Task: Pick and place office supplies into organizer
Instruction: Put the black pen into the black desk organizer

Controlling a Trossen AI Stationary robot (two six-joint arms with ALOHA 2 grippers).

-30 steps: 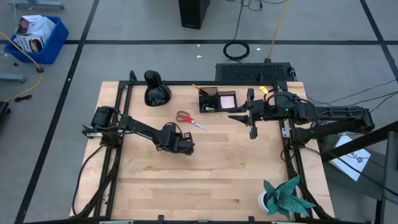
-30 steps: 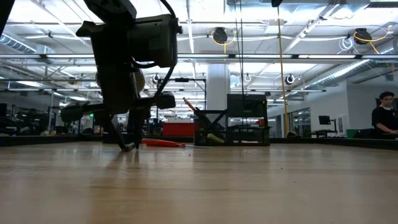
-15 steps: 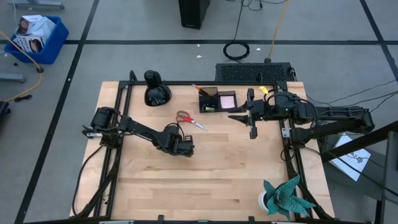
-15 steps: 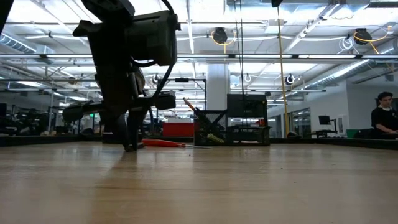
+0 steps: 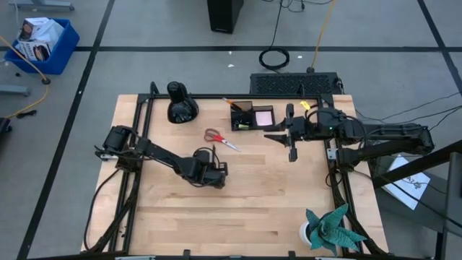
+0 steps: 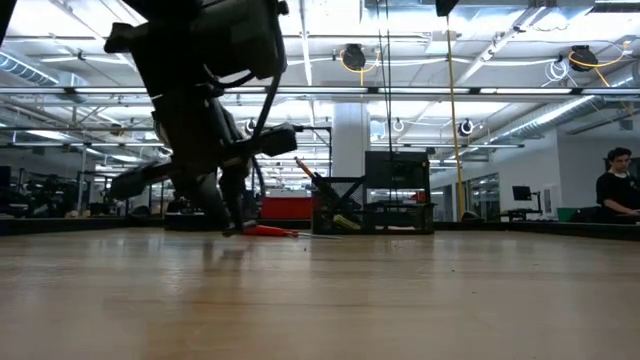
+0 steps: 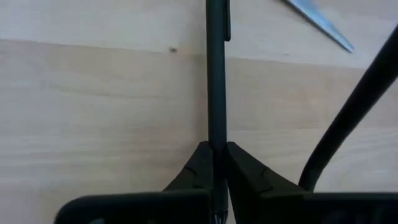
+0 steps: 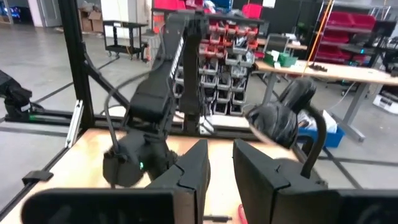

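1. A pale wooden table [image 5: 238,202] stood in a workshop, seen from directly above; clock directions below were read on that overhead view, with twelve at the table's far edge.
2. The black organizer [image 5: 253,116] sat near twelve o'clock, with a pink sticky-note pad [image 5: 264,115] in its low tray and an orange pencil [image 5: 231,102] leaning from its tall compartment.
3. The red-handled scissors [image 5: 219,139] lay flat just toward seven o'clock of the organizer.
4. The left gripper [image 7: 212,163] was low over the table's centre, fingers pressed together on a thin black pen [image 7: 216,74] that ran straight out ahead of them.
5. The right gripper [image 8: 221,163] waited near two o'clock, beside the organizer, with a narrow gap between its fingers and nothing between them.
6. The step in hand appeared to be lifting the pen; the grip sat near one end, so a slow, level rise would probably keep it from swinging.
7. The carry toward one o'clock would likely need to clear the scissors, then tip the pen upright over the tall compartment.
8. A likely risk was knocking the leaning pencil.
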